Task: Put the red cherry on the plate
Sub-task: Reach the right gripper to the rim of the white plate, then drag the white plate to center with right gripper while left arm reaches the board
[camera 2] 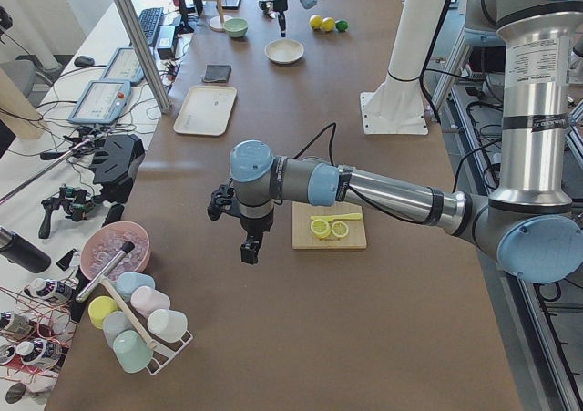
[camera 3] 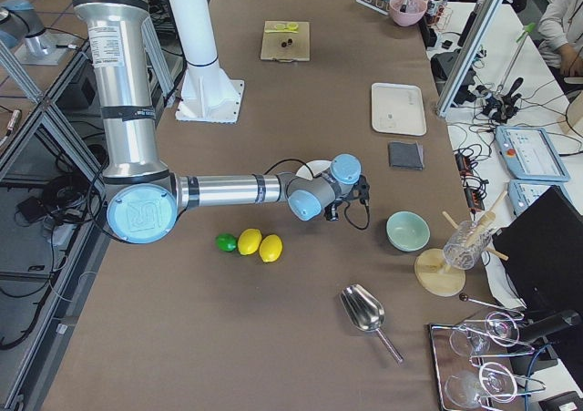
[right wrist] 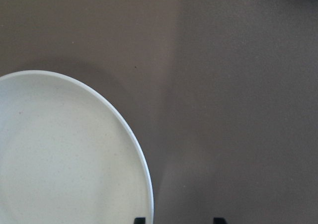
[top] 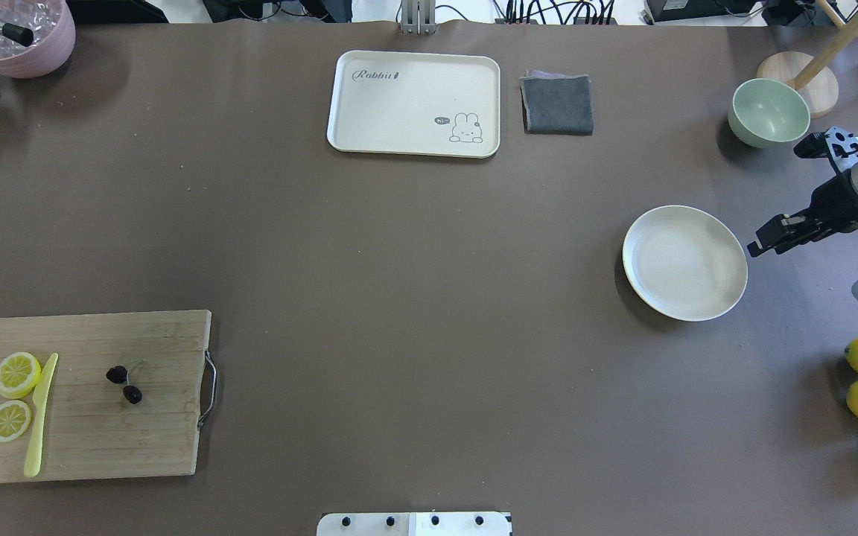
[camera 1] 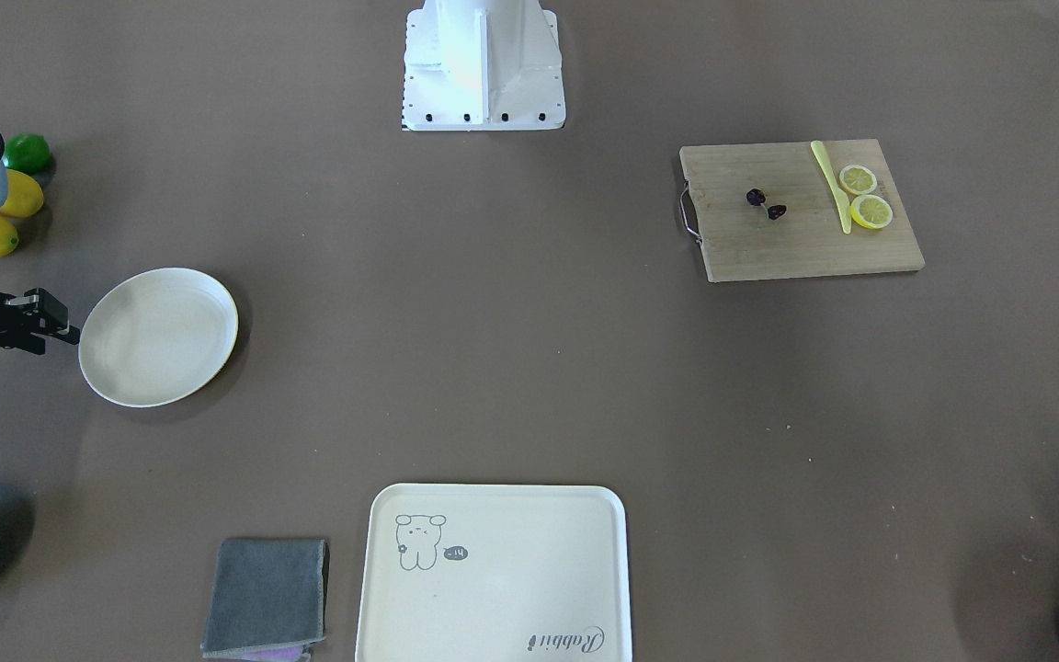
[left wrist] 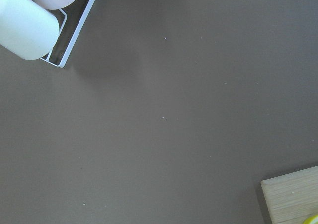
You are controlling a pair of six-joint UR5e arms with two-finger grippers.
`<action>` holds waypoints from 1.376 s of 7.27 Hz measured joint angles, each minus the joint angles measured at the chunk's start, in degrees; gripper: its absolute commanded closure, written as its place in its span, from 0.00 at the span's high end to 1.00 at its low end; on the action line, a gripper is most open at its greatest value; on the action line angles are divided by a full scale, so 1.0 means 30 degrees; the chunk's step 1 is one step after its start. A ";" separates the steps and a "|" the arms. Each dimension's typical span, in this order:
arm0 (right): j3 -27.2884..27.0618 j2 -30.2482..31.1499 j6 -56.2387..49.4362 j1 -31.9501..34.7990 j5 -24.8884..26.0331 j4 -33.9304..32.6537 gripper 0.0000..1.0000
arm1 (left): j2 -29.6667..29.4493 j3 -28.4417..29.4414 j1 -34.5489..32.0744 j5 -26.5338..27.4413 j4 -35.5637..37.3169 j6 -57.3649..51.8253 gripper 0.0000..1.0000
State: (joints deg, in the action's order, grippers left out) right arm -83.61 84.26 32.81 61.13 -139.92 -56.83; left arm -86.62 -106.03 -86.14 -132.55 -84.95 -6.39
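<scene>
Plainly, our red cherry [top: 124, 383] sits on the cutting board [top: 86, 432], well apart from the plate [top: 684, 262]. Our right gripper [top: 763, 244] gapes empty; the left gripper [camera 2: 249, 251] we cannot tell. We judge such tiny fruit may slip a careless pinch.

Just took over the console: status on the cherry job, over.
Right gripper open, beside the round cream plate. Left gripper hovers beside wooden cutting board, state unreadable. Dark maroon cherry pair lies on board; yellow plastic knife nearby, not touching.
</scene>
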 measured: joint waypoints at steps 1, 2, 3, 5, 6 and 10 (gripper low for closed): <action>0.0039 -0.0103 0.0054 -0.0155 0.0000 0.0012 0.56 | 0.0076 0.0065 -0.0003 -0.0074 -0.0369 0.0013 0.98; 0.0088 -0.0200 0.0070 -0.0369 0.0005 0.0016 0.42 | 0.0130 0.0122 -0.0015 -0.0047 -0.0706 0.0018 0.98; 0.0135 -0.0258 0.0076 -0.0568 0.0011 0.0017 0.03 | 0.0148 0.0141 -0.0024 -0.0018 -0.0860 0.0019 0.98; 0.0195 -0.0282 0.0080 -0.0750 -0.0005 0.0018 0.00 | 0.0161 0.0156 -0.0028 0.0001 -0.0938 0.0001 0.98; 0.0205 -0.0285 0.0079 -0.0793 -0.0026 0.0017 0.00 | 0.0161 0.0168 -0.0028 0.0011 -0.0946 0.0000 0.98; -0.1012 -0.0963 0.2311 -0.1020 -0.0403 0.0023 0.00 | 0.0077 0.0316 0.1102 -0.0017 -0.3105 0.4721 0.98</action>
State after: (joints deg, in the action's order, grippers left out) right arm -86.65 81.37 39.74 58.07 -141.13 -56.76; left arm -86.39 -105.08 -82.83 -132.60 -94.27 7.77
